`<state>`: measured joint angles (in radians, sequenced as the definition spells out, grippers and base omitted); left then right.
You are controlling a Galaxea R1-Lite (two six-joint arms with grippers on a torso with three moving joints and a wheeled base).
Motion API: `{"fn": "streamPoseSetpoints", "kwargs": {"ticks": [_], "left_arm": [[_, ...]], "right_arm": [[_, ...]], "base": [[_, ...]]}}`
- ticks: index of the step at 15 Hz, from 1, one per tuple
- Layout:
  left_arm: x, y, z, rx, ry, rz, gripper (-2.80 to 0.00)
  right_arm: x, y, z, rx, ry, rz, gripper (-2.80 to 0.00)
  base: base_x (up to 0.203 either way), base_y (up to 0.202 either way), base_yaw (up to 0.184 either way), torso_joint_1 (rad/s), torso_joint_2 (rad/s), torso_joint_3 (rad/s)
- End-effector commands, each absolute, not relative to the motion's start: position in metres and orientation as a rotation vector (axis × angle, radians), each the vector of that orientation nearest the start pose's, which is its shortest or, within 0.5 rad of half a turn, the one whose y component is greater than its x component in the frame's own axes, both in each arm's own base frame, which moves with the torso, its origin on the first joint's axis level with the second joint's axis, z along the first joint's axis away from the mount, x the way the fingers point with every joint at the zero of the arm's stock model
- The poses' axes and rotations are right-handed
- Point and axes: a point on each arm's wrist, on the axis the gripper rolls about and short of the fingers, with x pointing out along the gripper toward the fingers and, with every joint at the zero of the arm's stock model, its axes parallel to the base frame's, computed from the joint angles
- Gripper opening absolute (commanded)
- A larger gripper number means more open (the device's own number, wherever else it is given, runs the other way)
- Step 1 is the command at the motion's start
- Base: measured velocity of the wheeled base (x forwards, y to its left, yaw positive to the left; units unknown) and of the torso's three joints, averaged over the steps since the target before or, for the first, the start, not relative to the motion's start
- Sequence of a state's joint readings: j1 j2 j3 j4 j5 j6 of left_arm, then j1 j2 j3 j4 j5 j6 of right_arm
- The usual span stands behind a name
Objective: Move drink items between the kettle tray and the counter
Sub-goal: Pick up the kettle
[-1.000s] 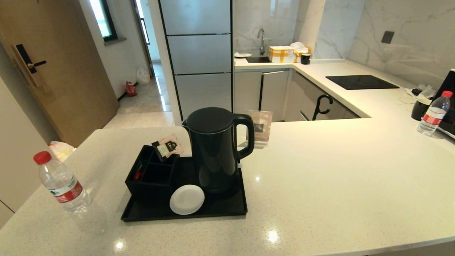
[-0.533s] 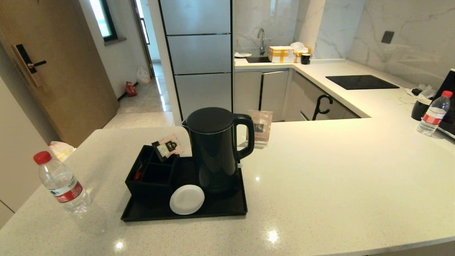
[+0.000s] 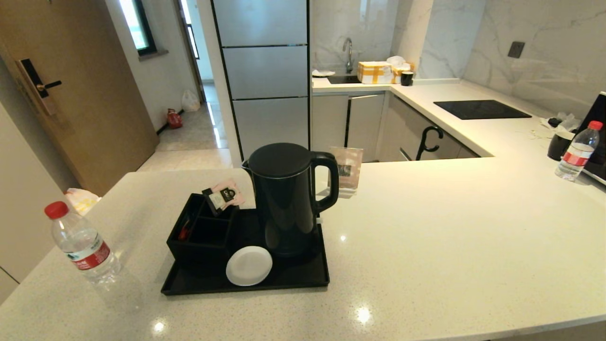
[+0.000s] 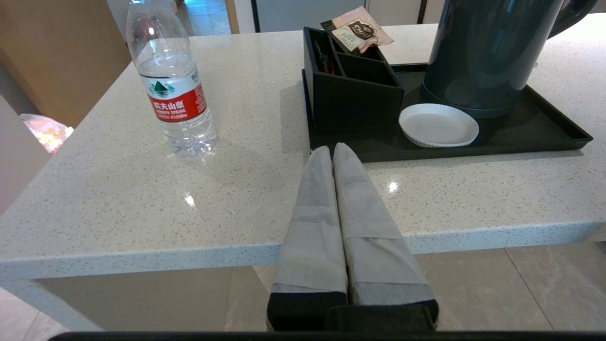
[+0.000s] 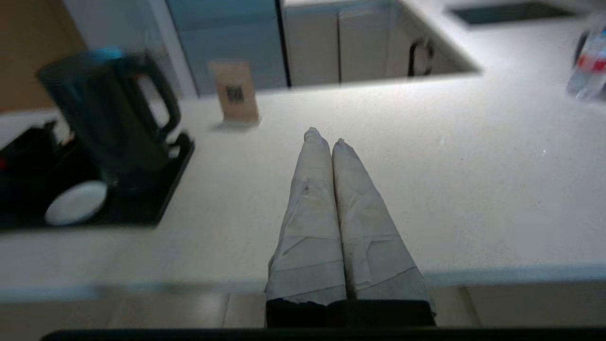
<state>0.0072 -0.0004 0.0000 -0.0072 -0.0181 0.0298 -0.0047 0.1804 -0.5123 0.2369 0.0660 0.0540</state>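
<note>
Now the kettle (image 3: 285, 199) stands on the tray (image 3: 303, 277), sachets (image 3: 223, 195) in its box (image 3: 201, 234); both hands, left hand (image 4: 333, 150) and right hand (image 5: 324, 136), pressed together off the desk (image 3: 450, 237).

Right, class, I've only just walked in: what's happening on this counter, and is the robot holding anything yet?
Nothing is being handled yet. The left gripper and the right gripper are both shut and empty, hanging near the counter's front edge. The black kettle stands on the kettle tray, beside the divided box and the white disc. One water bottle stands on the counter to the tray's left. A second bottle stands far off on the right.
</note>
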Motion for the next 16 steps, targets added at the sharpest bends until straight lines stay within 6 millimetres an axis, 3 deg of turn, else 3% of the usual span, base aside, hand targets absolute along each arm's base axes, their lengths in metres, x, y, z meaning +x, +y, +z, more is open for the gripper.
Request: {"fn": "streamPoseSetpoints", "kwargs": {"ticks": [1, 3, 4, 6, 7, 9, 11, 13, 16], "left_arm": [[-0.023, -0.001, 0.076, 0.031, -0.008, -0.011, -2.80], [-0.023, -0.001, 0.076, 0.029, -0.009, -0.011, -2.80], [-0.023, -0.001, 0.076, 0.029, -0.008, -0.011, -2.80], [-0.023, -0.001, 0.076, 0.029, -0.009, -0.011, -2.80], [-0.023, -0.001, 0.076, 0.029, -0.009, -0.011, -2.80], [-0.023, -0.001, 0.076, 0.029, -0.009, -0.011, -2.80], [-0.023, -0.001, 0.076, 0.029, -0.009, -0.011, -2.80], [-0.023, -0.001, 0.076, 0.029, -0.008, -0.011, -2.80], [-0.023, -0.001, 0.076, 0.031, -0.009, -0.011, -2.80]], "right_arm": [[-0.052, 0.002, 0.205, 0.070, 0.221, 0.082, -2.80], [-0.047, 0.004, 0.210, 0.090, 0.348, 0.132, -2.80], [-0.035, 0.004, 0.212, 0.101, 0.403, 0.170, -2.80], [0.014, 0.006, 0.217, 0.133, 0.582, 0.233, -2.80], [0.052, 0.007, 0.216, 0.150, 0.685, 0.256, -2.80], [0.121, 0.011, 0.202, 0.163, 0.802, 0.295, -2.80], [0.177, 0.026, 0.181, 0.136, 0.814, 0.343, -2.80], [0.221, 0.059, 0.158, 0.092, 0.748, 0.407, -2.80], [0.257, 0.102, 0.132, 0.059, 0.624, 0.466, -2.80]], "base": [[0.000, 0.000, 0.000, 0.000, 0.00, 0.000], [0.000, 0.000, 0.000, 0.000, 0.00, 0.000], [0.000, 0.000, 0.000, 0.000, 0.00, 0.000], [0.000, 0.000, 0.000, 0.000, 0.00, 0.000], [0.000, 0.000, 0.000, 0.000, 0.00, 0.000], [0.000, 0.000, 0.000, 0.000, 0.00, 0.000], [0.000, 0.000, 0.000, 0.000, 0.00, 0.000], [0.000, 0.000, 0.000, 0.000, 0.00, 0.000], [0.000, 0.000, 0.000, 0.000, 0.00, 0.000]]}}
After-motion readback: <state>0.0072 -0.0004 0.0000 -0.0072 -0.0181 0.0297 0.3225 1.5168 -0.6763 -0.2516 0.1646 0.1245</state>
